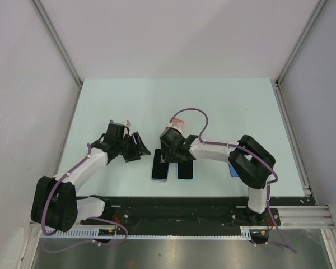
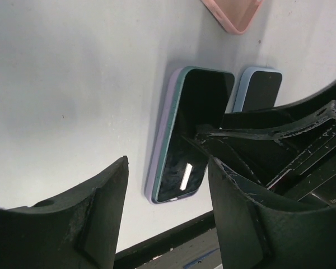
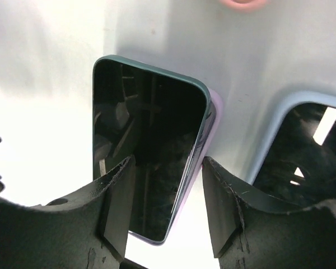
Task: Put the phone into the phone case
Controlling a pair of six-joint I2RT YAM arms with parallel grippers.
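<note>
From above, a dark-screened phone with a green edge [image 1: 160, 171] lies at 6 o'clock on the pale green table [image 1: 129, 101], near its front edge. A second phone in a light blue case [image 1: 185, 170] lies just beside it at 3 o'clock. A pink silicone case [image 1: 178, 122] sits toward 12, with bare tabletop beyond. The right gripper [image 1: 171, 154] hides the phone's far end, and the left gripper [image 1: 135, 147] hangs at 9. Left wrist: its fingers are spread, holding nothing, and the phone rests skewed in a lilac case [image 2: 158, 157], whose rim shows along one side. Right wrist: fingers are parted over the phone, contact unclear.
</note>
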